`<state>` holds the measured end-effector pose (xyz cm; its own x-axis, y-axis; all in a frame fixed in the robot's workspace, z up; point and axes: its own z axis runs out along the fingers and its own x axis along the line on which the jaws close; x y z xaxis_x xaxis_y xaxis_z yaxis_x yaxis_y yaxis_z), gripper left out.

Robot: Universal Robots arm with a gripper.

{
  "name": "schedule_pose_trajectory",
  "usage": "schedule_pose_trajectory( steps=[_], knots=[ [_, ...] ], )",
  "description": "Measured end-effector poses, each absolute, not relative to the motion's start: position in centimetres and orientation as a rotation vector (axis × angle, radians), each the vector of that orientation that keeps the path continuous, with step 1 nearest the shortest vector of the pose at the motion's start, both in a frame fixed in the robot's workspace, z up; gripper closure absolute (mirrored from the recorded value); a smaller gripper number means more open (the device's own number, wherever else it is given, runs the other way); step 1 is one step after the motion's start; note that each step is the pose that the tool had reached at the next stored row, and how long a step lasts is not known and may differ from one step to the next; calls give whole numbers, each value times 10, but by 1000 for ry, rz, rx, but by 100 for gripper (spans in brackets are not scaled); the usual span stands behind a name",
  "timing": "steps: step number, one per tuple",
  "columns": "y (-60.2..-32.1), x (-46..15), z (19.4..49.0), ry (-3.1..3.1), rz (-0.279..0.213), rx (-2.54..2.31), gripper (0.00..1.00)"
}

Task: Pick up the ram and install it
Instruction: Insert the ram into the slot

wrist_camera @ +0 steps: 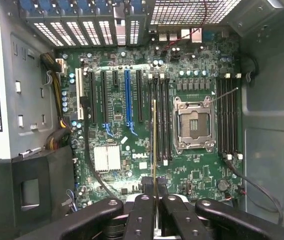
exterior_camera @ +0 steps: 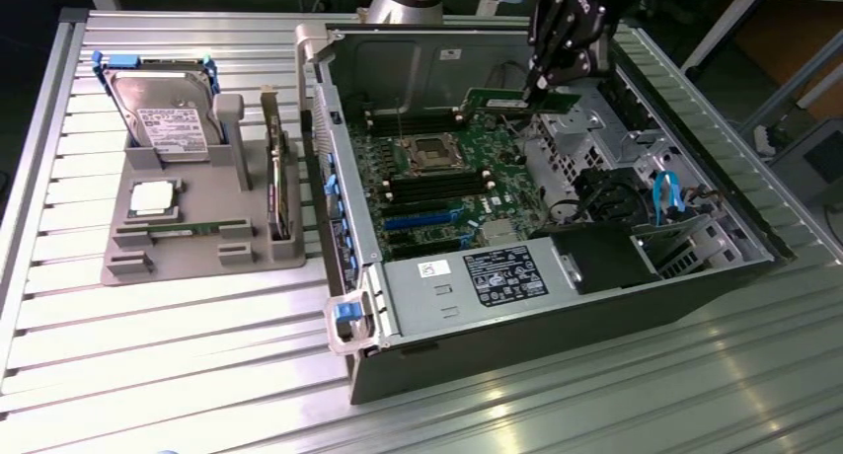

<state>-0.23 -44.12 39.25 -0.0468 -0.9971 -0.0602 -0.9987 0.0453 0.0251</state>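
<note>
The ram (exterior_camera: 507, 102), a narrow green stick with a white label, hangs above the motherboard (exterior_camera: 448, 178) inside the open computer case. My gripper (exterior_camera: 538, 87) is shut on its upper edge. In the wrist view the ram (wrist_camera: 154, 140) shows edge-on as a thin line between the black fingers (wrist_camera: 142, 215) of my gripper (wrist_camera: 154, 202). It lines up along the black memory slots (wrist_camera: 161, 120) beside the empty processor socket (wrist_camera: 194, 124), still above them.
A grey tray (exterior_camera: 197, 257) at the exterior view's left holds a hard drive (exterior_camera: 165, 113), a square silver chip (exterior_camera: 154, 197) and an upright card (exterior_camera: 276, 178). Inside the case are the power supply (exterior_camera: 488, 276), blue cables (exterior_camera: 665, 192) and the case walls (exterior_camera: 330, 128).
</note>
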Motion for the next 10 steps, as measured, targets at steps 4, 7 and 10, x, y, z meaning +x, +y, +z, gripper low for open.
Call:
schedule_pose_trajectory(
  steps=[4,7,10],
  knots=[
    [-441,-2,391,2252,93,-2151,89],
    [-441,-2,390,2252,93,-2151,89],
    [-441,-2,389,2252,93,-2151,89]
  ],
)
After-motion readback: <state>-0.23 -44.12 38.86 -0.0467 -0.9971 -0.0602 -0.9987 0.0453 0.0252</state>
